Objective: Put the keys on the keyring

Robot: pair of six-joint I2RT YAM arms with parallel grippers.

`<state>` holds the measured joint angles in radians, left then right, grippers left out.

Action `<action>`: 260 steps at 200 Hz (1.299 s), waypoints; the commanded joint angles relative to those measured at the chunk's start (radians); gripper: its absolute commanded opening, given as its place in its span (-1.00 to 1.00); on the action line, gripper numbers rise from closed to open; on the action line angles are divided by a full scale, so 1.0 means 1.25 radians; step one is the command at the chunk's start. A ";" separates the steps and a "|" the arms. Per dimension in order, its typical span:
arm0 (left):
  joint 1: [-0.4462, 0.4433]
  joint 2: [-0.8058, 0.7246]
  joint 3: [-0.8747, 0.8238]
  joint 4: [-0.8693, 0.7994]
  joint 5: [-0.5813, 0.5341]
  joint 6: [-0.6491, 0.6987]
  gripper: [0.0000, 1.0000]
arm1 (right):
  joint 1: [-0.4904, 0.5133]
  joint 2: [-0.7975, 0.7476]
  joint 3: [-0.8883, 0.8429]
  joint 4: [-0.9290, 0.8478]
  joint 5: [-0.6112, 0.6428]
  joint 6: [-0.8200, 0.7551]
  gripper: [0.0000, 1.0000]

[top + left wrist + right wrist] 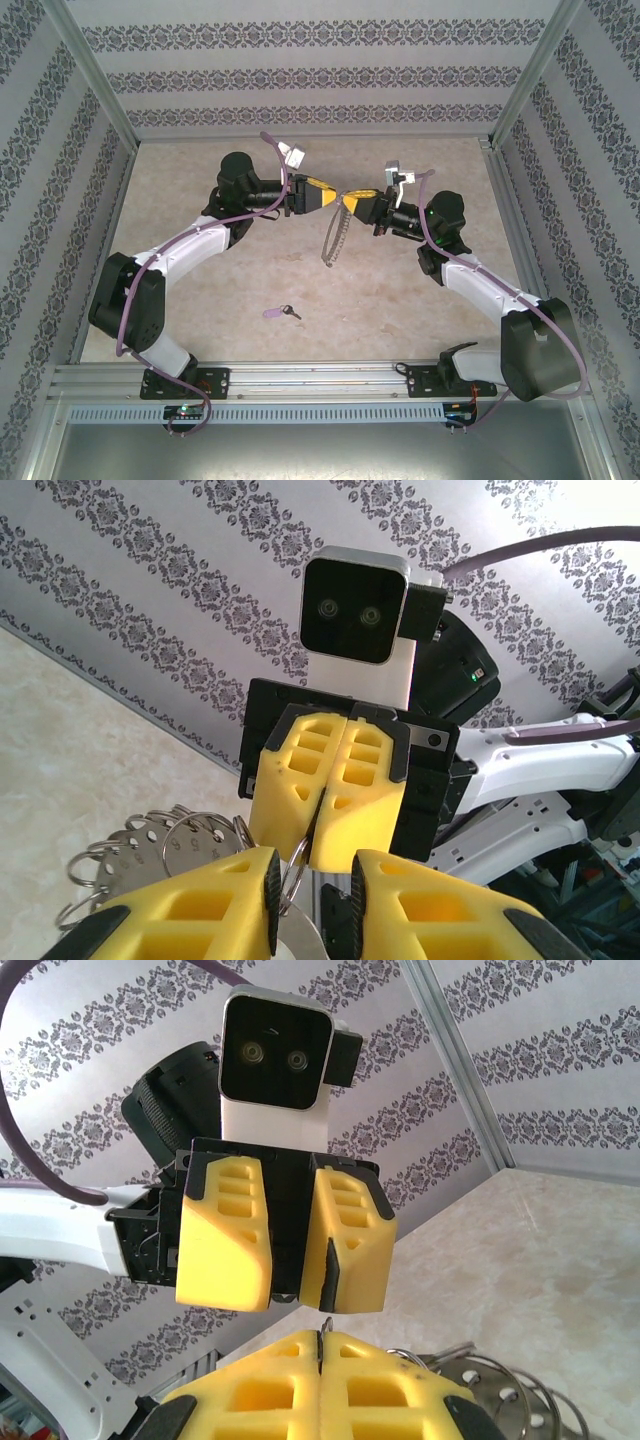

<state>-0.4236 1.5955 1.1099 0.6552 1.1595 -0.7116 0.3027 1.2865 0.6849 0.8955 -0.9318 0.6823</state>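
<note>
L gripper [322,197] & R gripper [352,205] meet tip to tip, upper centre of top view. R jaws are fully closed, pinching the keyring [333,240], which hangs tilted below them. L jaws stand part open w/ a narrow gap. In L wrist view the ring wire [291,875] runs thru that gap; can't tell if it touches the pads. The key [282,313] lies flat on the table [420,300], lower centre, well apart from ring & both grippers.

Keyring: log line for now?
keyring: hanging, airborne | right tool: shut on keyring | left tool: at keyring, grip unclear | key: on table
</note>
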 commanded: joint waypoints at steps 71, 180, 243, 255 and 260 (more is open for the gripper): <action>-0.019 0.016 0.014 -0.016 0.026 0.050 -0.45 | -0.010 0.014 0.018 0.082 0.011 0.018 -1.00; -0.032 0.021 0.012 0.002 0.033 0.050 -0.48 | -0.012 0.023 0.017 0.090 0.019 0.022 -1.00; -0.034 0.022 0.009 0.012 0.037 0.049 -0.66 | -0.018 0.024 0.011 0.091 0.024 0.022 -1.00; -0.034 0.022 0.007 0.016 0.035 0.048 -0.67 | -0.021 0.024 0.009 0.091 0.025 0.023 -1.00; -0.034 0.022 0.007 0.016 0.034 0.049 -0.67 | -0.021 0.024 0.008 0.092 0.024 0.024 -1.00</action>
<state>-0.4515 1.6226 1.1110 0.6331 1.1709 -0.6621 0.2958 1.3121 0.6853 0.9424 -0.9249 0.7086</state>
